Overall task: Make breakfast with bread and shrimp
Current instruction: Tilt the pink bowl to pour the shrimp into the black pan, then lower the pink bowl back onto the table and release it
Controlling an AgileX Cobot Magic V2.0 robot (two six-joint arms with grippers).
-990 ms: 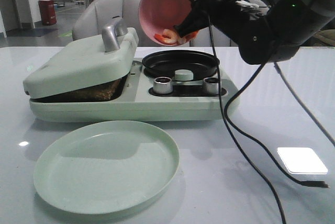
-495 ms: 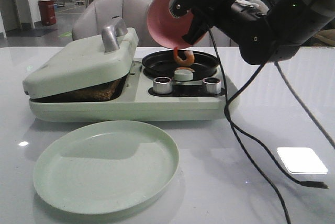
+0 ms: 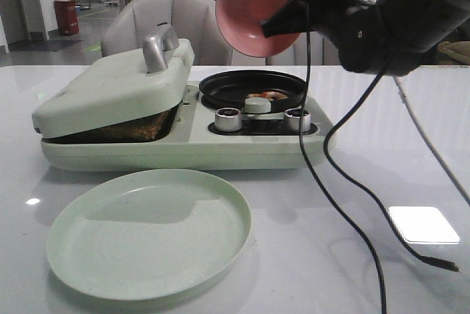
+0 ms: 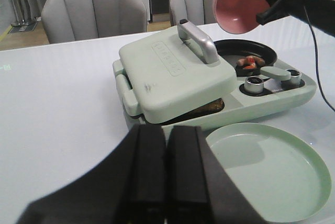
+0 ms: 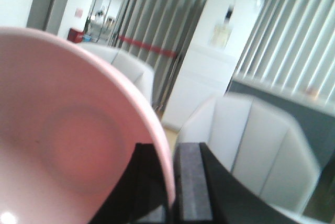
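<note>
Leftmost, the left gripper (image 4: 166, 174) sits well above the table (image 3: 411, 145), its two fingers pressed together with nothing between them, well back from the green plate (image 3: 149, 232). Beyond the plate stands the green sandwich maker (image 3: 176, 119); its lid (image 3: 110, 86) rests tilted on the bread (image 3: 117, 132), whose brown edge shows in the gap. Further right, the shrimp (image 3: 266, 95) lie in the maker's round black pan (image 3: 253, 88). Above that pan the right gripper (image 5: 175, 182) is raised and turned sideways, jaws pinching the rim of the pink bowl (image 3: 257, 9), which is tipped steeply with its inside facing the camera.
</note>
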